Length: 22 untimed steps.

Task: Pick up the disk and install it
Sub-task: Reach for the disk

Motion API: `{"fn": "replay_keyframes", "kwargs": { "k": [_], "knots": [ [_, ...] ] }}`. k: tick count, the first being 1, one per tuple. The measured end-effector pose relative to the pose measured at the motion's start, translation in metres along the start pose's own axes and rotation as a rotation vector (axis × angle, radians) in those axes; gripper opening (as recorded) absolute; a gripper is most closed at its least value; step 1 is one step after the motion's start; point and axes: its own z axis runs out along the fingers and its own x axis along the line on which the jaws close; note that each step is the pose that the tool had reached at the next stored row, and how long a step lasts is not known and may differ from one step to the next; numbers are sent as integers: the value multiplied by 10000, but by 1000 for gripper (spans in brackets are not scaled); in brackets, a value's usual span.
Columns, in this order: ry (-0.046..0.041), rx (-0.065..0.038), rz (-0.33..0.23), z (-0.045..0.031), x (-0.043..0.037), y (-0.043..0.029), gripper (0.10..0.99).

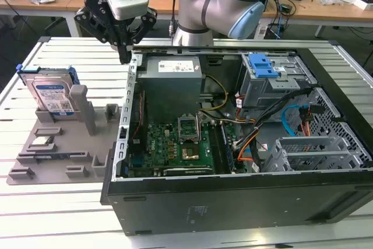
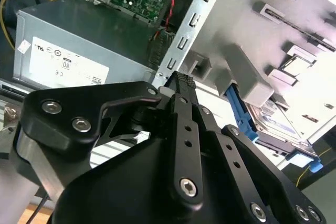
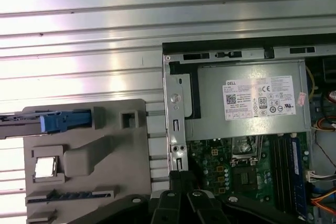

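A: Exterior view. Surface first?

B: Slatted aluminium table [image 1: 64,51]. A grey fixture tray [image 1: 58,161] sits on it at the exterior view's left. At the right is an open computer case [image 1: 233,202] with its motherboard [image 1: 175,144] and power supply [image 1: 172,80] exposed. Wooden benches [image 1: 326,4] with clutter stand behind.

A: Disk?

B: The disk [image 1: 52,94] stands on edge in the tray's far slot, with its blue bracket around it. A small square chip [image 1: 42,141] lies flat in the tray, nearer the camera.

A: Gripper?

B: The gripper [image 1: 124,55] hangs by the case's side wall, between tray and case, well apart from the disk. Its fingers are pressed together with nothing between them.

A: Second wrist view?

B: The gripper [image 2: 181,82] tips are closed and empty, next to the case's perforated rail. The power supply [image 2: 79,51] is on one side. The disk [image 2: 278,127] is upright in the tray on the other.

A: First wrist view?

B: Looking down, the table [image 3: 105,19] slats are bright with glare. The disk [image 3: 52,121] is seen edge-on in the tray [image 3: 94,182], with the chip [image 3: 44,168] beside it. The gripper [image 3: 181,179] is at the case wall.
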Motion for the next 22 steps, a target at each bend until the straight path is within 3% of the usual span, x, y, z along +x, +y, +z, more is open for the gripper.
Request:
{"fn": "replay_keyframes", "kwargs": {
  "k": [7,14,19,22],
  "knots": [
    [0,0,0,-4,138,-10,106],
    [1,1,0,-12,416,-31,106],
    [0,0,1,-15,560,-42,106],
    [0,1,0,-20,720,-54,106]
  ]
}}
